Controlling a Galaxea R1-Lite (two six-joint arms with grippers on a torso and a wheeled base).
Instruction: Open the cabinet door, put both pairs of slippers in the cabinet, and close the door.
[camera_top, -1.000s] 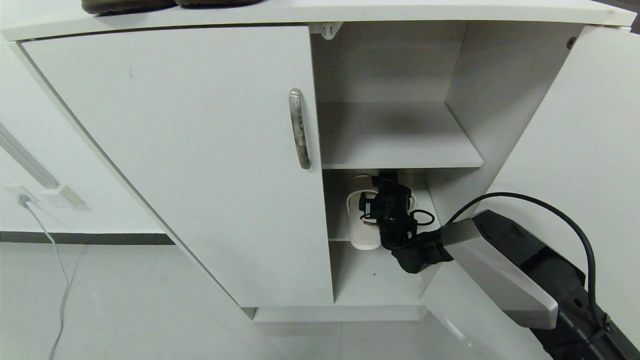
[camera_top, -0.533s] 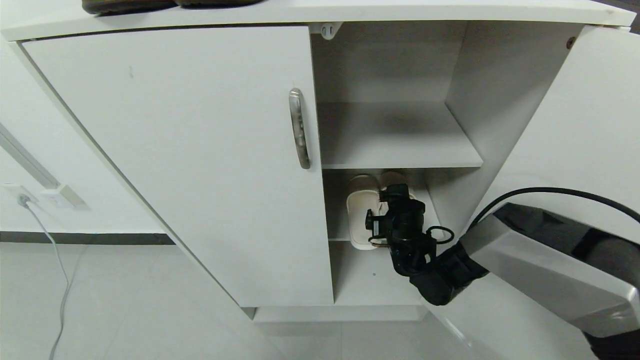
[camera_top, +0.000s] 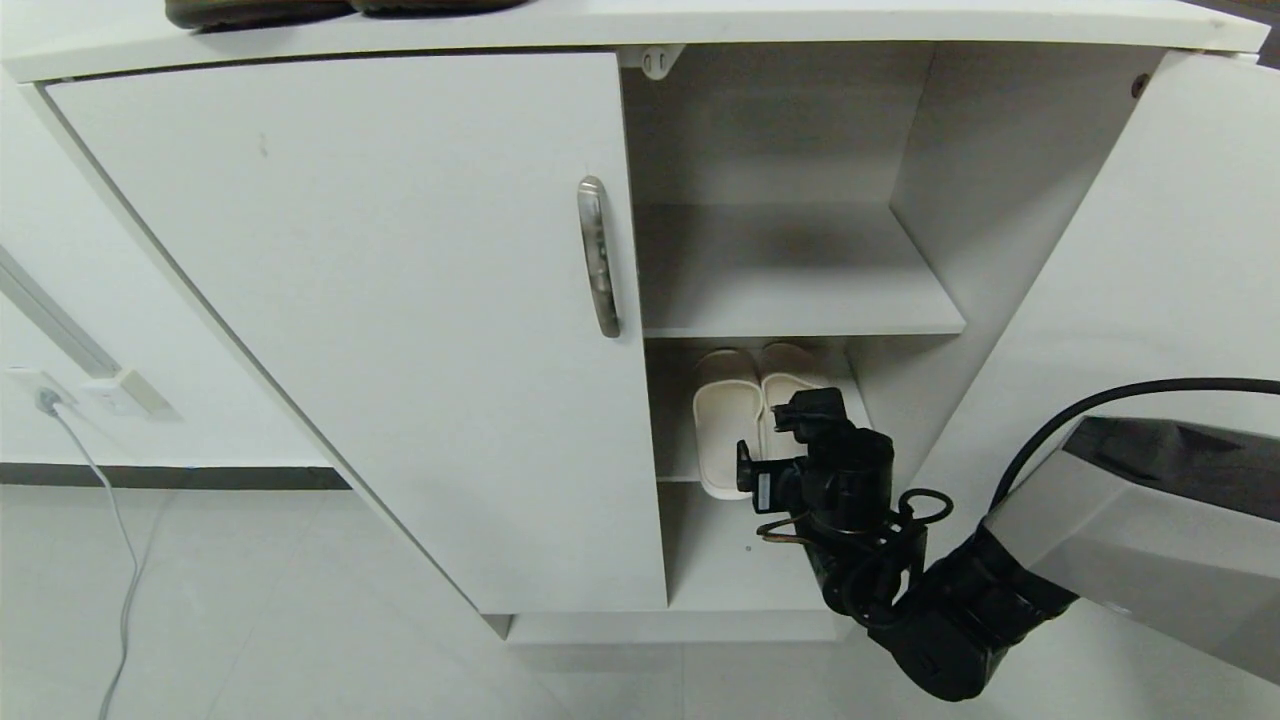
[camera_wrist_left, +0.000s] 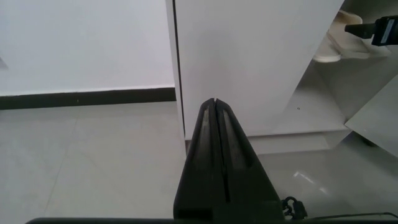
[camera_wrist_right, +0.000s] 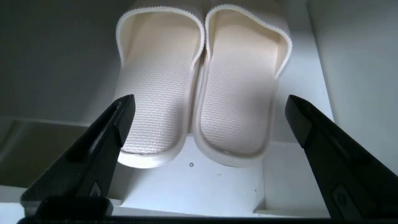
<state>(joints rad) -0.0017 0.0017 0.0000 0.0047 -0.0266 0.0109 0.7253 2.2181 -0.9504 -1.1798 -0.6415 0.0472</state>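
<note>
**One pair shelved, one pair on top**

One white cabinet (camera_top: 700, 22) has two doors: the nine o'clock door (camera_top: 350, 300) is shut, the three o'clock door (camera_top: 1150, 250) swung wide. Two cream slippers (camera_top: 745, 410) lie side by side on the lower shelf at four o'clock. Two dark slippers (camera_top: 300, 8) sit on top at eleven. The right gripper (camera_wrist_right: 209, 102) hangs just before the cream pair, fingers spread and empty. The left gripper (camera_wrist_left: 214, 104) is pressed closed above the floor. One cable (camera_top: 125, 590) drops from a wall socket (camera_top: 40, 395) at nine.

I count two cream rubber slippers (camera_top: 727, 425), two dark brown slippers (camera_top: 255, 11) and one white wooden two-door cabinet (camera_top: 330, 300).
</note>
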